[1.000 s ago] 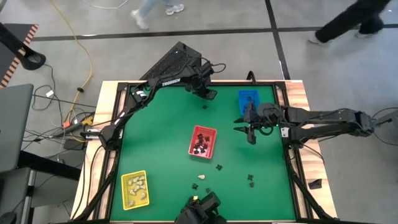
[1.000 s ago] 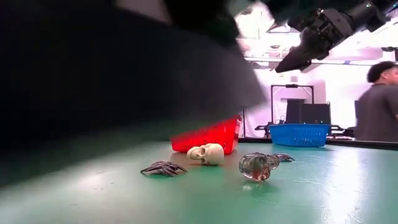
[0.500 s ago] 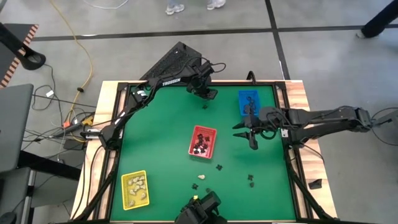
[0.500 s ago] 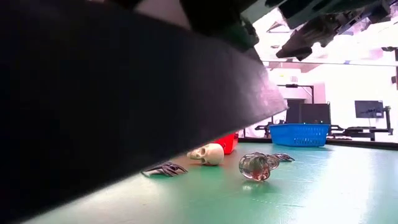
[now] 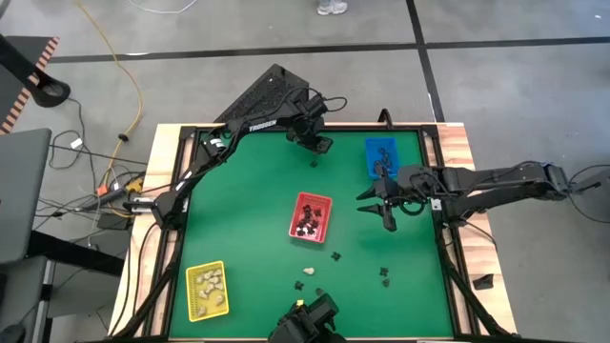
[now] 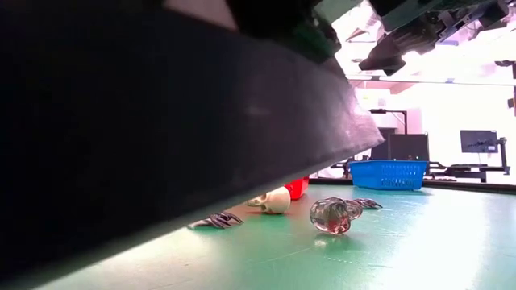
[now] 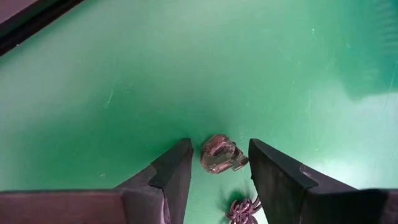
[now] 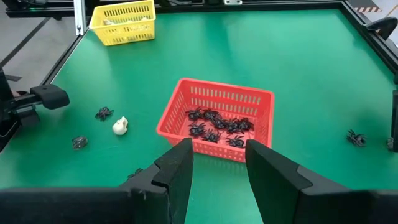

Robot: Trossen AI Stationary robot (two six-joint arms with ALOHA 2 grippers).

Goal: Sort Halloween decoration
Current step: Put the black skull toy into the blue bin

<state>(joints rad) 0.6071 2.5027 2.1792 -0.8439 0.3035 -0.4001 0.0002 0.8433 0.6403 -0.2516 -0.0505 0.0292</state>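
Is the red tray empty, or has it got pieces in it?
Not empty: the red tray holds a cluster of black spiders on its floor.

Robotics lab, green test table (image 5: 248, 200), floor cables (image 5: 119, 114), monitor (image 6: 477, 142)

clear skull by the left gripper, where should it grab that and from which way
Grip the clear skull across its rounded sides, coming straight down from above. It lies loose on the green table, already between the open fingers of the left gripper. Probably avoid the black spider lying just beside it.
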